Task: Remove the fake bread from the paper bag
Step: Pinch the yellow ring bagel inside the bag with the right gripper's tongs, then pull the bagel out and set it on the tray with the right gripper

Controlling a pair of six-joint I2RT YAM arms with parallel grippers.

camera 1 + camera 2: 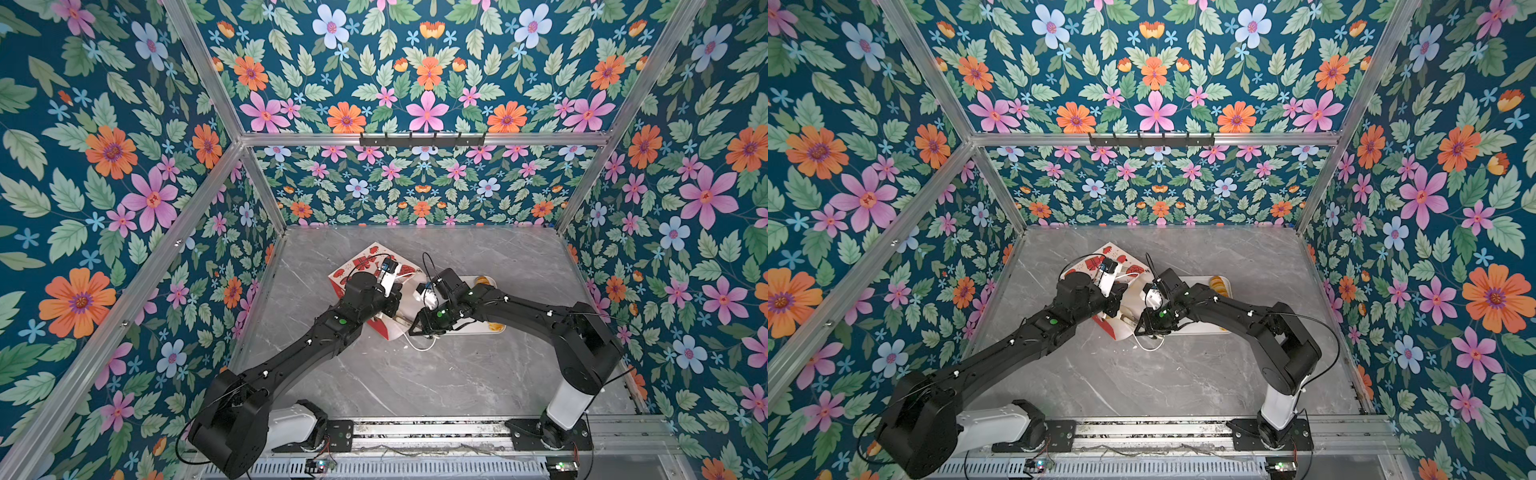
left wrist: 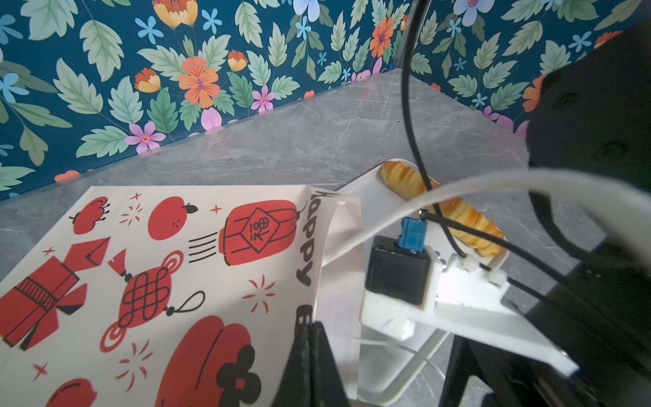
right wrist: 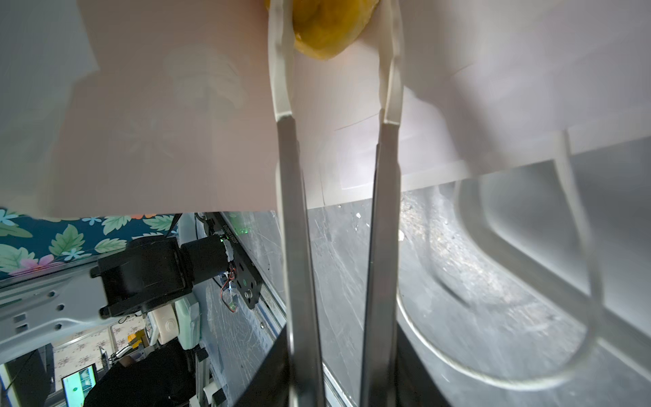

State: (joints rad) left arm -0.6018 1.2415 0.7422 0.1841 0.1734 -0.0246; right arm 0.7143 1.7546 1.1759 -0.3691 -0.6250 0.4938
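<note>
Bag work, extraction step. The paper bag (image 2: 176, 264) lies on its side on the counter (image 1: 415, 374), mouth toward the white tray (image 2: 366, 179). My left pincer (image 2: 309, 340) is clamped tight on the bag's top edge by the mouth, seemingly to keep it open. My right pincer (image 3: 333, 14) reaches inside on long thin fingers that straddle one piece of the fake bread (image 3: 327, 28) deep in the bag. Both fingers sit against its sides, but the tips run out of the wrist view, so I cannot tell whether the squeeze is firm. A long twisted stick (image 2: 468, 218) lies on the tray, and more yellow shows there in both top views. Next, by my reckoning: confirm the grip, draw straight back out of the mouth clear of the cord handle (image 3: 581, 225), then set down on the tray. Left should hold the edge throughout.
</note>
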